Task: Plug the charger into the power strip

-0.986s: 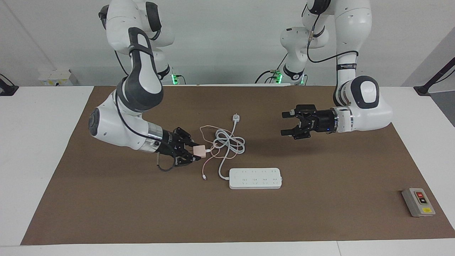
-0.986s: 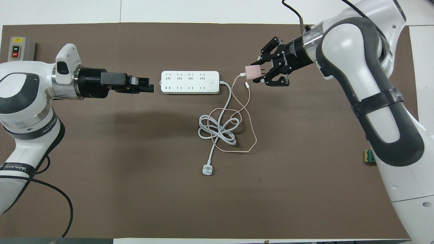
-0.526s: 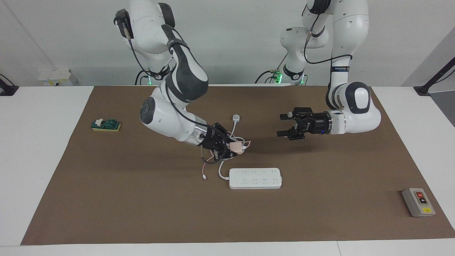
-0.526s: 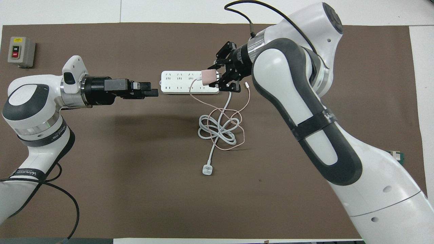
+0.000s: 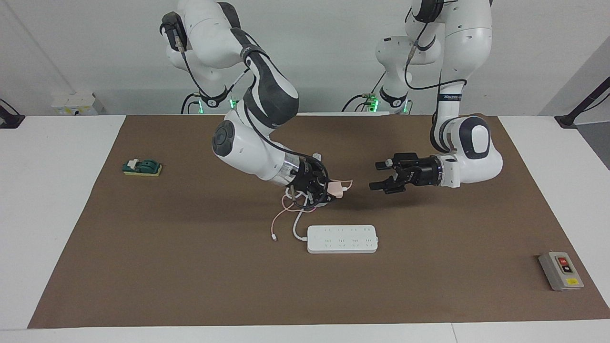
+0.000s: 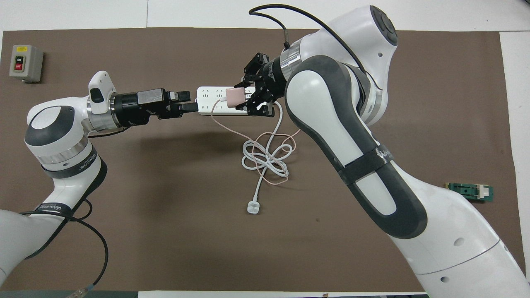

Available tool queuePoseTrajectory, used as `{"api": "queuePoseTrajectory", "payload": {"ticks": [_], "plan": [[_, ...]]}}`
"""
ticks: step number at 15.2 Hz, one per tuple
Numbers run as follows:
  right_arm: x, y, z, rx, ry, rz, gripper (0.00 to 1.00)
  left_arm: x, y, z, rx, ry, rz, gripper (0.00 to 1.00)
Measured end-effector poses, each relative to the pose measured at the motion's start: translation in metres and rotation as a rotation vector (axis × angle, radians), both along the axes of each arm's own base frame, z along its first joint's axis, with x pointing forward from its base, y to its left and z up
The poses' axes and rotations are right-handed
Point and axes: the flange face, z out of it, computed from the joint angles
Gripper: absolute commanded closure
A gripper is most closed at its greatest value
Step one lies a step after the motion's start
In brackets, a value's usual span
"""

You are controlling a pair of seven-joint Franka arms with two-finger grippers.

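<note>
My right gripper [image 5: 330, 190] [image 6: 245, 97] is shut on the pale-pink charger [image 5: 337, 189] [image 6: 234, 96] and holds it in the air, clear of the power strip [image 5: 342, 238] [image 6: 209, 97]. The strip lies flat on the mat with its sockets up. The charger's thin pink cable [image 5: 281, 216] [image 6: 232, 130] trails down over the strip's coiled white cord [image 6: 265, 161]. My left gripper [image 5: 380, 176] [image 6: 191, 102] is open and empty in the air, pointing at the charger a short gap away.
A grey box with a red switch and a yellow label [image 5: 561, 270] [image 6: 25, 62] sits at the left arm's end of the mat. A small green part [image 5: 141, 167] [image 6: 470, 191] lies at the right arm's end. The cord's white plug [image 6: 252, 207] lies nearer to the robots than the coil.
My right arm has swung the charger from the right arm's end toward the middle, dragging the pink cable along. My left gripper has drawn closer to the charger and stayed open.
</note>
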Motion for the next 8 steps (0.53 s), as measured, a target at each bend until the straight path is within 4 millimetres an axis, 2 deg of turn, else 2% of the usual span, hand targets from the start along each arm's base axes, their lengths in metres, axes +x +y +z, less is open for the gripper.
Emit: {"api": "queuePoseTrajectory", "payload": {"ticks": [4,8], "plan": [[-0.001,0.025,-0.002,0.032,-0.025,-0.043,1.0,-0.001,-0.014,0.002,-0.022,0.003,-0.001,0.0],[0.002,0.031,-0.002,0.044,-0.038,-0.047,1.0,-0.002,-0.025,0.003,-0.034,0.014,-0.003,0.0]]}}
